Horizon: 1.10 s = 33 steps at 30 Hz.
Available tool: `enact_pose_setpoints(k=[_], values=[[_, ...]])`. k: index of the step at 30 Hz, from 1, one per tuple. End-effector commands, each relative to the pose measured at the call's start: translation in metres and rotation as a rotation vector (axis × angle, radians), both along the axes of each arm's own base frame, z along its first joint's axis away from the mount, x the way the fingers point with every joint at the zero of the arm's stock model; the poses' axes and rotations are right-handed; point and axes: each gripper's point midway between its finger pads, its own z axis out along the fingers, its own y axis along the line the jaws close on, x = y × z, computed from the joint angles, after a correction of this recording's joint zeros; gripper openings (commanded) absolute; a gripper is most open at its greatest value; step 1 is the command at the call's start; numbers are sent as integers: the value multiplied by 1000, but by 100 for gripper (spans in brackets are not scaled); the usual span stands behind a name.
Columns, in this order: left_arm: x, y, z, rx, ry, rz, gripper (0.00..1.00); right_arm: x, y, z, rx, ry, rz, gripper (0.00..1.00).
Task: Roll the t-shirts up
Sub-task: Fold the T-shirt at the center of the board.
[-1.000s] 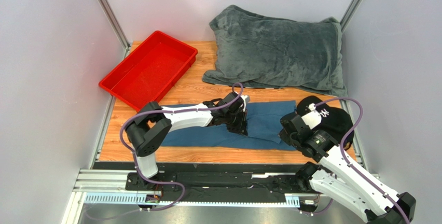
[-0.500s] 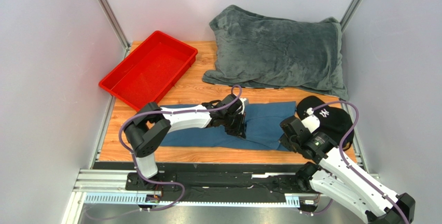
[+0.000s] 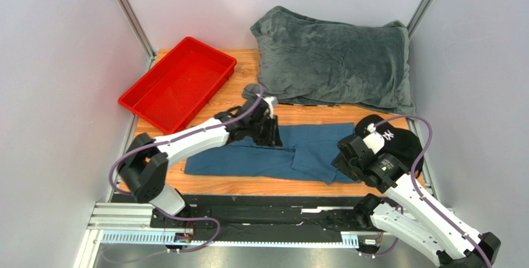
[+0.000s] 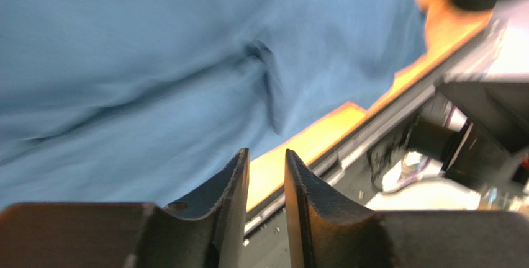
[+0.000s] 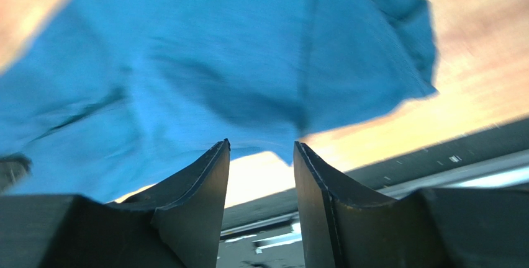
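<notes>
Teal-blue t-shirt (image 3: 248, 159): lies flat on the wooden worktop (image 3: 239, 103) as a long band running left to right, close to the near edge. Its right end is creased and folded over on itself.
Left pincer (image 3: 271, 138): over the shirt's far edge, about the middle of its length, pointing down at the cloth. The wrist view shows its two fingers a narrow slit apart with nothing between them, so it is released.
Right pincer (image 3: 340, 161): at the shirt's right end, just beside the folded corner. Its fingers are parted wider, with only cloth and worktop showing through the gap, and nothing is gripped.
Contact: neither pincer's tips touch the fabric.
Red tray (image 3: 180, 88): set askew at the far-left corner, apart from the shirt.
Grey plush blanket (image 3: 335, 63): heaped at the far right, its near hem just beyond the shirt's far edge.
Black cap (image 3: 400, 147): bears a white emblem and sits at the worktop's right edge, just beside the shirt's right end.
</notes>
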Motion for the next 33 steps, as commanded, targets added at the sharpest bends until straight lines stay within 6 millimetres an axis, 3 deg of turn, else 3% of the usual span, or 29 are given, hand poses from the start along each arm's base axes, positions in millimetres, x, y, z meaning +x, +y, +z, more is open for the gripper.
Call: enact_pose_setpoints(k=[1, 3, 6, 12, 18, 24, 27, 33], values=[[36, 50, 8, 37, -20, 193, 23, 33, 23, 41, 19, -121, 82, 47], [52, 71, 2, 42, 2, 274, 15, 47, 45, 47, 64, -135, 136, 44], [69, 103, -12, 56, 45, 413, 8, 65, 74, 39, 87, -86, 183, 43], [78, 163, -43, 67, 137, 670, 0, 78, 105, -5, 129, -8, 221, 40], [89, 200, -65, 133, 154, 784, 0, 60, 97, -64, 106, 96, 204, 39], [99, 220, -82, 194, 180, 832, 0, 41, 83, -95, 100, 169, 178, 40], [103, 225, -75, 203, 149, 834, 3, 40, 80, -93, 108, 165, 181, 40], [105, 207, -29, 111, 66, 699, 20, 52, 80, -47, 114, 77, 192, 41]])
